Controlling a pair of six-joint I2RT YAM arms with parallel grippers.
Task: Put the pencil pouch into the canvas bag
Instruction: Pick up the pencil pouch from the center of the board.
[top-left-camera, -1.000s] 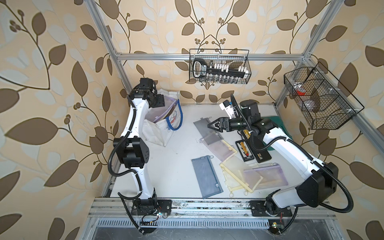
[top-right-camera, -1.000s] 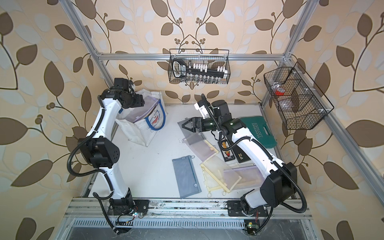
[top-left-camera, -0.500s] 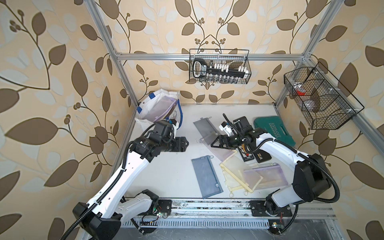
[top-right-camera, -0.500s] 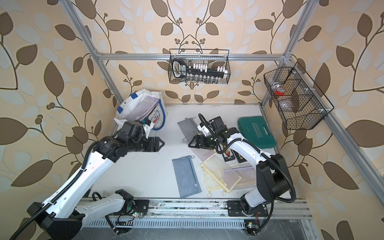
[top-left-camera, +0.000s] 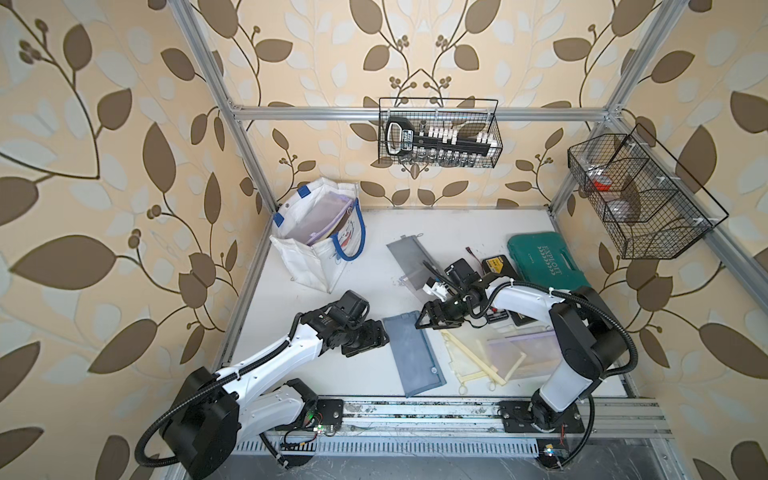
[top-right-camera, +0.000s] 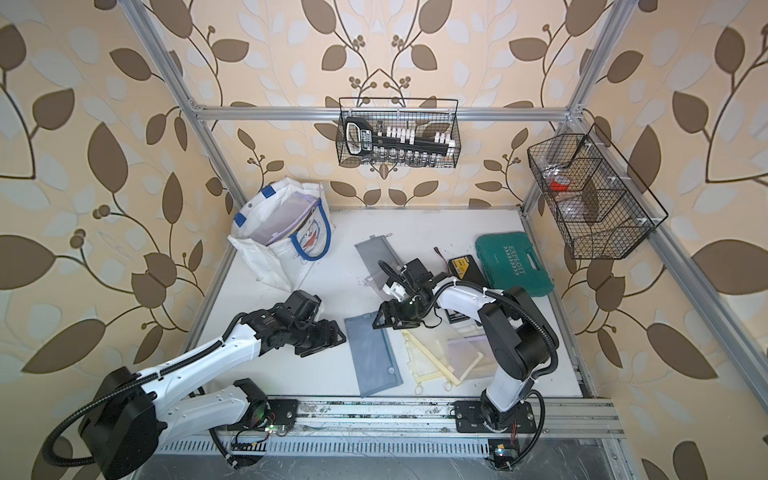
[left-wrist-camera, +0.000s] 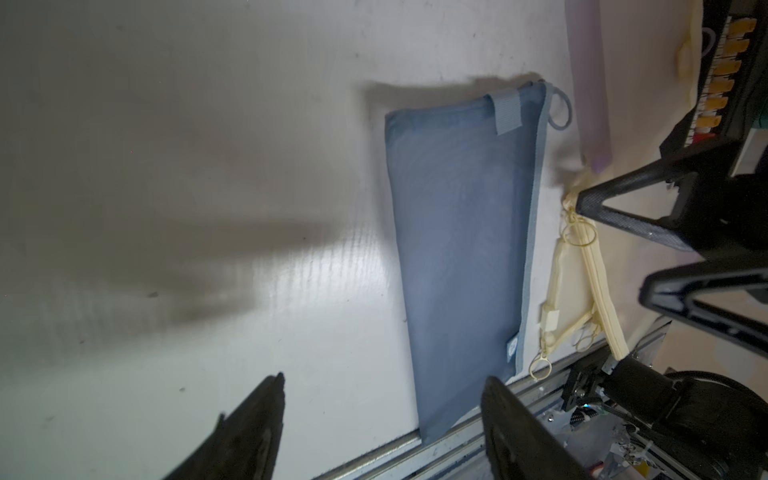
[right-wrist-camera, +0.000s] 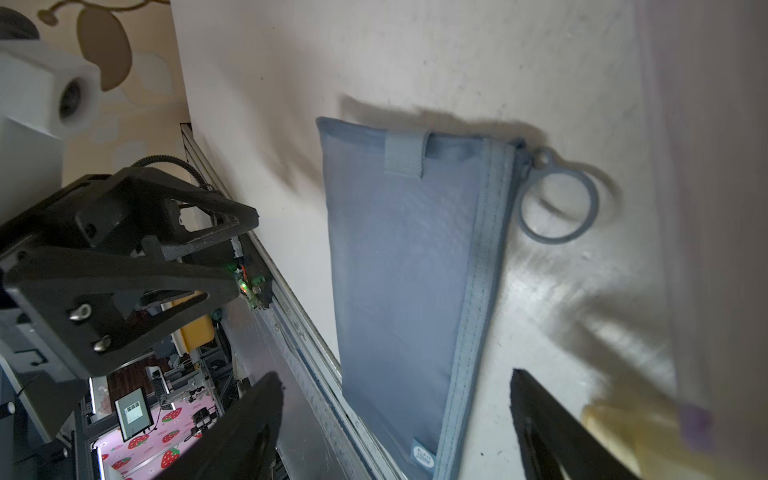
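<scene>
The pencil pouch (top-left-camera: 411, 353) (top-right-camera: 374, 357) is a flat blue-grey mesh pouch with a ring pull, lying near the table's front edge. The canvas bag (top-left-camera: 303, 266) (top-right-camera: 266, 259) stands open at the back left, with a purple pouch (top-left-camera: 320, 216) in its mouth. My left gripper (top-left-camera: 376, 338) (top-right-camera: 338, 336) hovers open just left of the pencil pouch, empty. My right gripper (top-left-camera: 419, 322) (top-right-camera: 376, 322) is open at the pouch's far end, empty. In the left wrist view the pouch (left-wrist-camera: 457, 249) lies ahead of the open gripper (left-wrist-camera: 384, 380). In the right wrist view the pouch (right-wrist-camera: 399, 270) reaches between the open gripper (right-wrist-camera: 395, 374).
A grey pouch (top-left-camera: 409, 255) lies mid-table. Yellow and purple pouches (top-left-camera: 498, 353) lie right of the blue one. A black and yellow box (top-left-camera: 496, 266) and a teal tool case (top-left-camera: 544, 259) sit at the back right. Wire baskets (top-left-camera: 438, 133) hang on the walls.
My left arm swung from the canvas bag down to the front, beside the blue pouch. My right arm moved forward to the pouch's far end, its jaws a little narrower.
</scene>
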